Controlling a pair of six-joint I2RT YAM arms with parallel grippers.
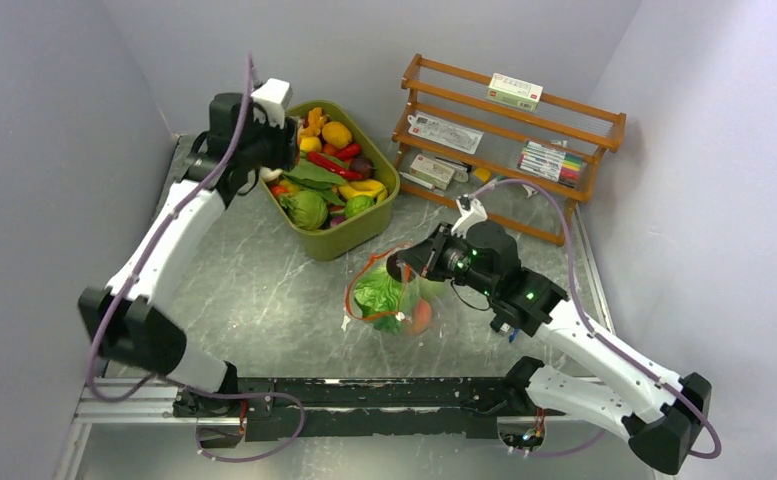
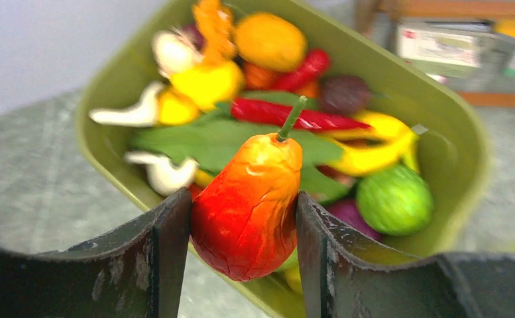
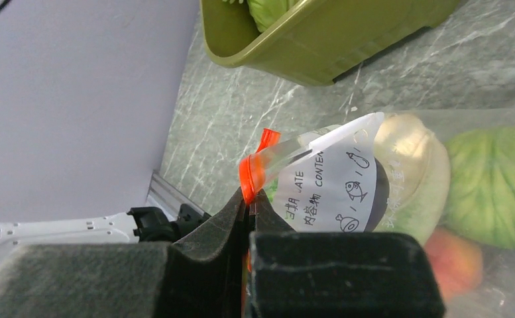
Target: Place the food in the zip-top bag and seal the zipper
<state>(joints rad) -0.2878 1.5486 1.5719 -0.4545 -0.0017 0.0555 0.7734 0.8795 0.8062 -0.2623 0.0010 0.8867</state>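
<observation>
My left gripper (image 2: 243,218) is shut on a red-orange toy pear (image 2: 248,205) with a green stem and holds it above the near edge of the olive-green tub (image 2: 453,152); from above it hovers at the tub's left rim (image 1: 276,150). The clear zip-top bag (image 1: 389,295) is held up at the table's middle with green leafy food and an orange-pink piece inside. My right gripper (image 3: 249,199) is shut on the bag's orange-red zipper strip (image 3: 254,165) and holds the mouth up. The bag's white label (image 3: 334,189) faces the right wrist camera, with a green cabbage (image 3: 496,185) inside behind it.
The tub (image 1: 369,225) holds several toy foods: red chili (image 2: 294,116), yellow pepper, green round piece (image 2: 394,199), mushrooms. A wooden rack (image 1: 509,140) with boxes and pens stands at the back right. Grey walls close in both sides.
</observation>
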